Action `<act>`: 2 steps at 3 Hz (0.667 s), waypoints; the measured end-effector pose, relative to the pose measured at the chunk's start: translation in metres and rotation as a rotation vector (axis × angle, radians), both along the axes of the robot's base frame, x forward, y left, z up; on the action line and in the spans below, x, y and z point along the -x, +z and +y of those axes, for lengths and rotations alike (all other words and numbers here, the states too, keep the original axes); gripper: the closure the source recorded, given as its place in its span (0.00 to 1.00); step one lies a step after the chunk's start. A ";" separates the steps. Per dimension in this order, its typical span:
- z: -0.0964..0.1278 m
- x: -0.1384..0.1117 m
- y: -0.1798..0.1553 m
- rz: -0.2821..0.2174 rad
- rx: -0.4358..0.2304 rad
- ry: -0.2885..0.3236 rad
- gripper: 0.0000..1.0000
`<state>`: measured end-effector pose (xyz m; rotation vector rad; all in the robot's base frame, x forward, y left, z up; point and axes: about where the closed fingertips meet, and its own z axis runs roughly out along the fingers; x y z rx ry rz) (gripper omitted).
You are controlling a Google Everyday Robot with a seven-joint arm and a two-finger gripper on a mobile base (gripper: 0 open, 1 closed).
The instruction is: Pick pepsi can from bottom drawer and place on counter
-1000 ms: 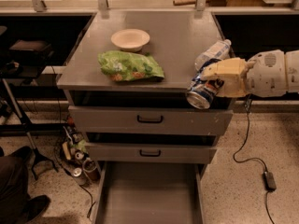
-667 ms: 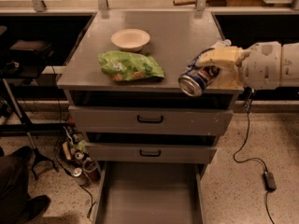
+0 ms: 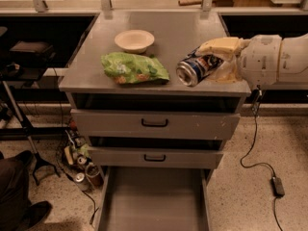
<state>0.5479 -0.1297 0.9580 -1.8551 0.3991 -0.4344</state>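
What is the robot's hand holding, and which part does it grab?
The gripper holds the small dark blue aluminium pepsi can by its side wall, toward the arm. The silver end sticks out free, over the grey metal counter.

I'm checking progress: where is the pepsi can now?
The pepsi can is held sideways in the gripper over the counter's front right, beside the green snack bag.

Gripper [image 3: 208, 62], right of centre, upper half of frame. Two blunt fingers [image 3: 224, 45], pale cream-yellow, matte, softly rounded edges. Behind them a bulky white wrist housing [image 3: 262, 60], drum-like, with thin dark seam lines and a few small dark marks on its face. A white forearm shell [image 3: 294, 57], smooth and cylindrical, runs off the right edge, shaded grey underneath.
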 end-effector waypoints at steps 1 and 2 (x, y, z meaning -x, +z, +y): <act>0.002 -0.001 0.000 -0.003 -0.002 0.001 1.00; 0.012 -0.023 0.004 -0.016 -0.027 -0.034 1.00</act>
